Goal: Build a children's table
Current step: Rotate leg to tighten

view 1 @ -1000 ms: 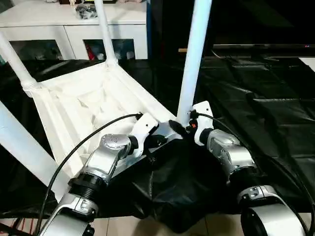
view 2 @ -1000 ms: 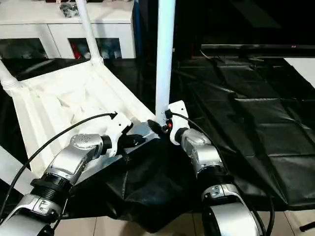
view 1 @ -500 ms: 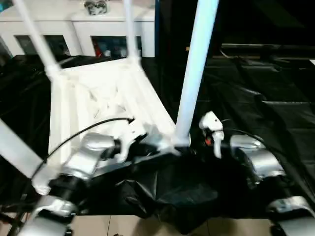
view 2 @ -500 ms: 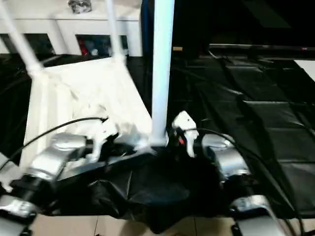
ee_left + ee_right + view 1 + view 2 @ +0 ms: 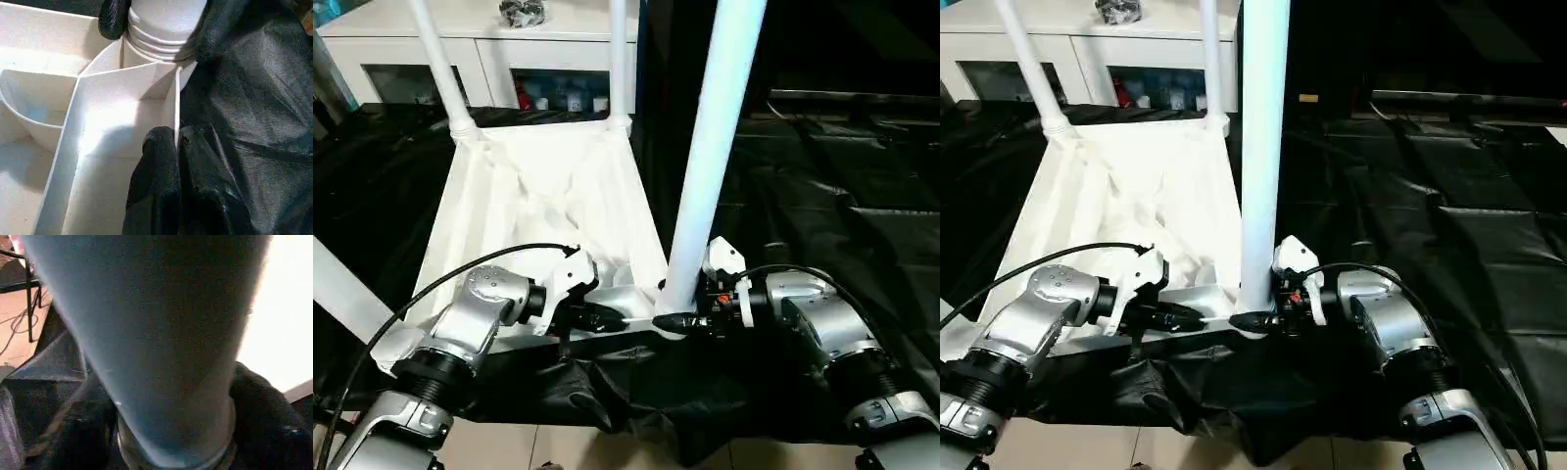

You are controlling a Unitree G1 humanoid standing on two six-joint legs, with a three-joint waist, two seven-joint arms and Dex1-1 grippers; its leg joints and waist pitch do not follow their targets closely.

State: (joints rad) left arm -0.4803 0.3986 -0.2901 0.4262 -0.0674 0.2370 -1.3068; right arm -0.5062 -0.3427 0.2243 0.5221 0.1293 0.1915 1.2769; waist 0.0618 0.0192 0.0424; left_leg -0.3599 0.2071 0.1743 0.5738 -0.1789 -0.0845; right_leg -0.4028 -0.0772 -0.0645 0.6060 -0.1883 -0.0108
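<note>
The children's table lies upside down on a black sheet, its white ribbed tabletop [image 5: 543, 211] facing up. Three legs stand in the far-left [image 5: 435, 64], far-right [image 5: 617, 59] and near-right [image 5: 715, 147] corner sockets. A fourth leg [image 5: 342, 294] stands in the near-left corner socket. My left gripper [image 5: 607, 318] is shut on the tabletop's thin near rim wall [image 5: 175, 112], one finger [image 5: 156, 161] on each face. My right gripper [image 5: 1258, 319] grips the base of the near-right leg [image 5: 161, 333], with black fingers [image 5: 215, 24] pressed on both sides of its collar.
A white cabinet [image 5: 509, 49] with glass doors stands behind the table, a dark object [image 5: 524, 12] on top. The black sheet [image 5: 822, 196] spreads wide to the right and bunches under my wrists. Tiled floor [image 5: 538, 446] shows at the near edge.
The table has turned, so the tabletop now looks squarer to me. My right wrist has swung around, and it now reaches the near-right leg's base from the side. The left gripper keeps its hold on the rim.
</note>
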